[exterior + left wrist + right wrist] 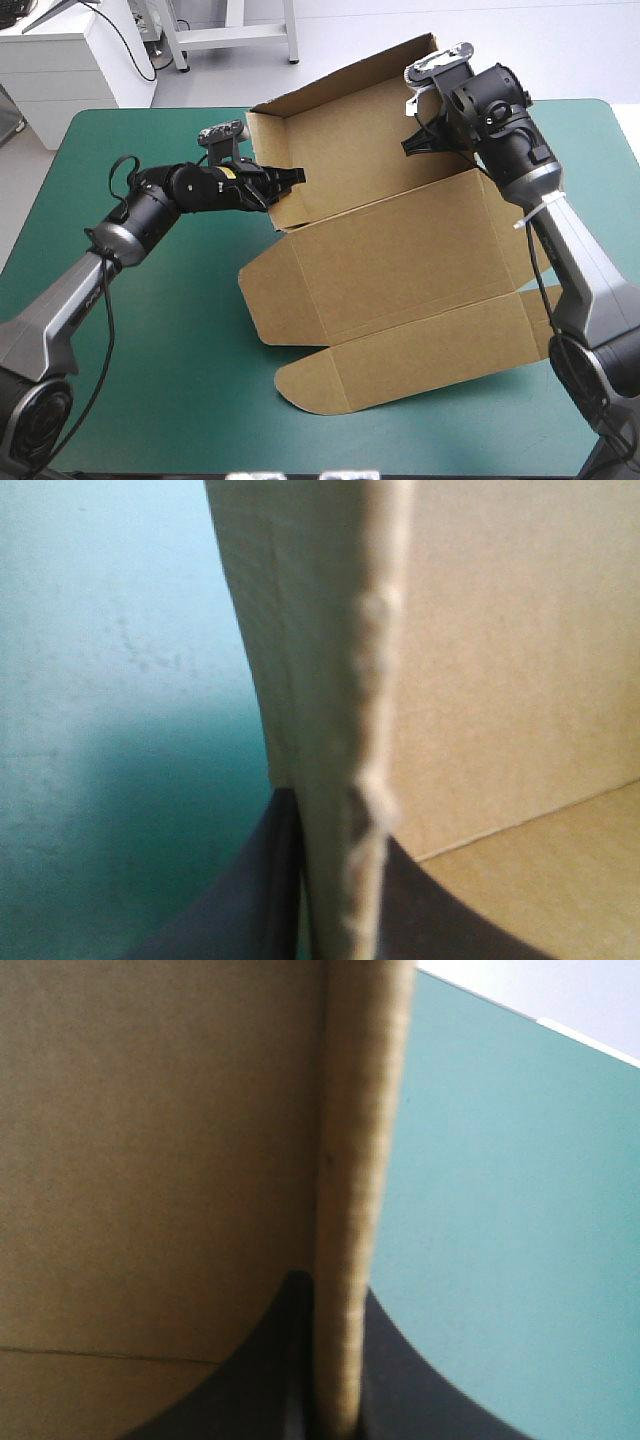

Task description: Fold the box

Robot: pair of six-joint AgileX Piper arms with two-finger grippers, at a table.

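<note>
The brown box is held up, tilted, above the middle of the teal-green table, its far walls raised and its near lid panel and flaps flat. My left gripper is shut on the box's left side wall; in the left wrist view the wall's edge runs up between my black fingers. My right gripper is shut on the box's right side wall nearer the near corner; the board edge stands between the black fingers in the right wrist view.
Bare teal-green cover lies to the left of the box and along the near edge. A white cabinet stands beyond the table's far left corner.
</note>
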